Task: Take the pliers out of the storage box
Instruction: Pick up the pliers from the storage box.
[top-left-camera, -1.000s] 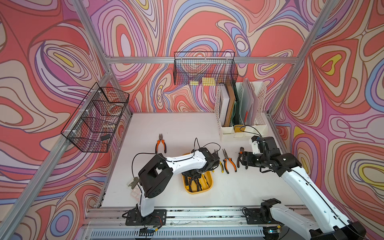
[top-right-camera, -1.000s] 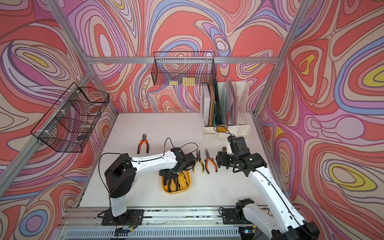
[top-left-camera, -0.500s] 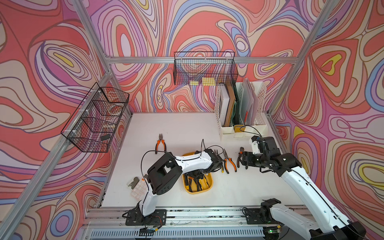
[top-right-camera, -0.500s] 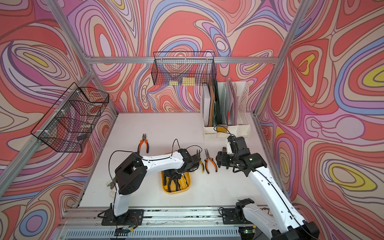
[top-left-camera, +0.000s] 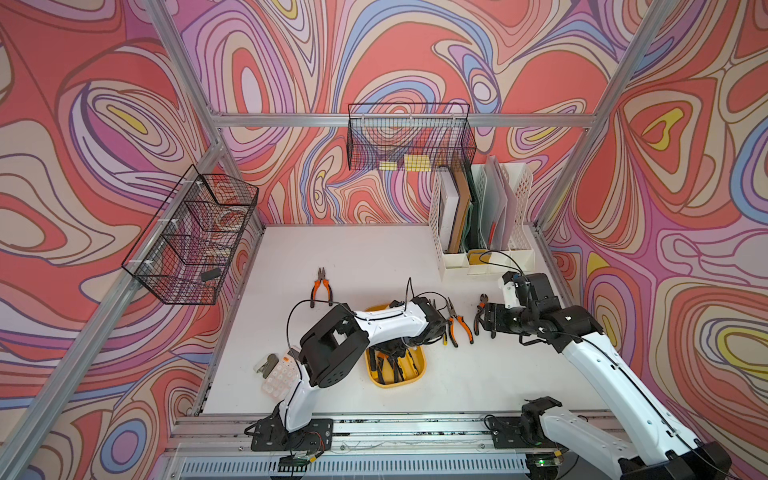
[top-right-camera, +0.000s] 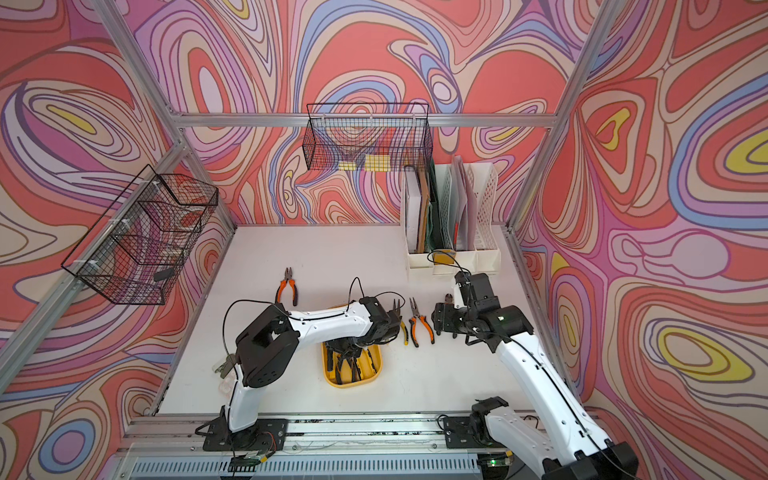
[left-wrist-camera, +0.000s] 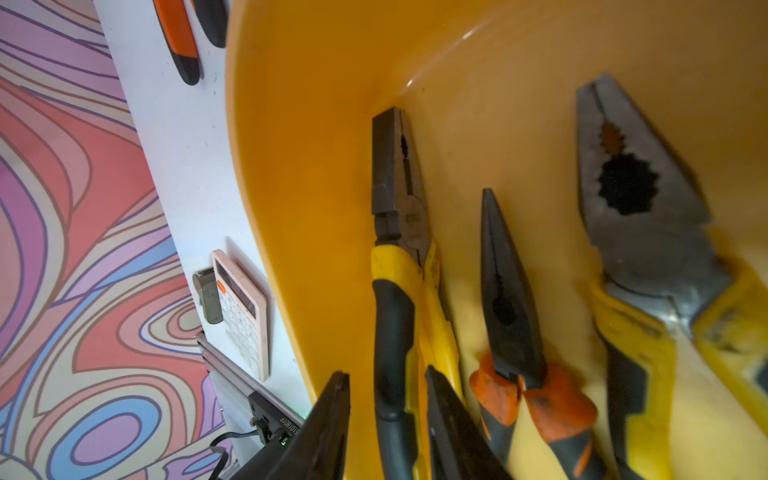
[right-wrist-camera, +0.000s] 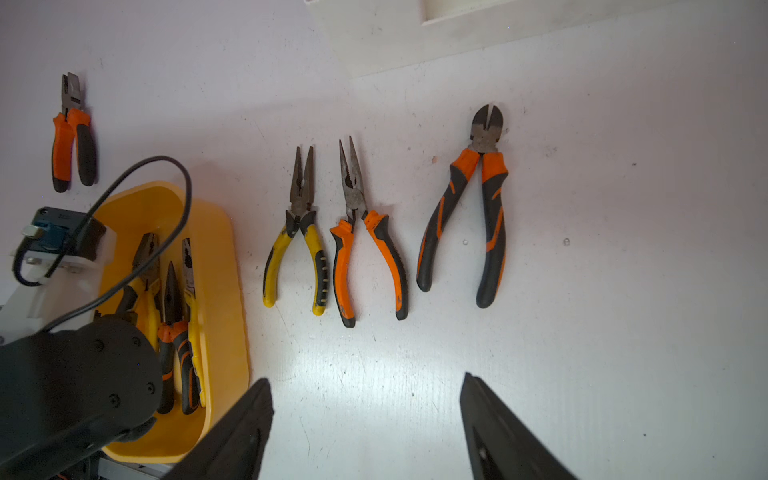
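The yellow storage box (top-left-camera: 419, 370) sits near the table's front. My left gripper (left-wrist-camera: 386, 372) reaches down into it. Its fingers are part open around the handles of yellow-and-black pliers (left-wrist-camera: 399, 187) that lie along the box wall (left-wrist-camera: 311, 208). Beside them in the box are orange needle-nosed pliers (left-wrist-camera: 503, 291) and larger yellow blunt pliers (left-wrist-camera: 636, 199). On the table right of the box lie yellow needle-nosed pliers (right-wrist-camera: 299, 224), orange needle-nosed pliers (right-wrist-camera: 357, 232) and orange cutters (right-wrist-camera: 478, 199). Another orange pair (top-left-camera: 321, 289) lies behind the box. My right gripper (right-wrist-camera: 366, 377) hovers open and empty over bare table.
A pink calculator (top-left-camera: 280, 376) and a small grey item (top-left-camera: 266, 365) lie at the front left by my left arm's base. A white file rack (top-left-camera: 482, 224) stands at the back right. Black wire baskets hang on the back wall (top-left-camera: 409, 141) and left wall (top-left-camera: 191, 237).
My left arm's elbow has swung rightward and forward while its gripper stayed in the box. Its jaws have narrowed around the pliers' handles. The right arm has not moved.
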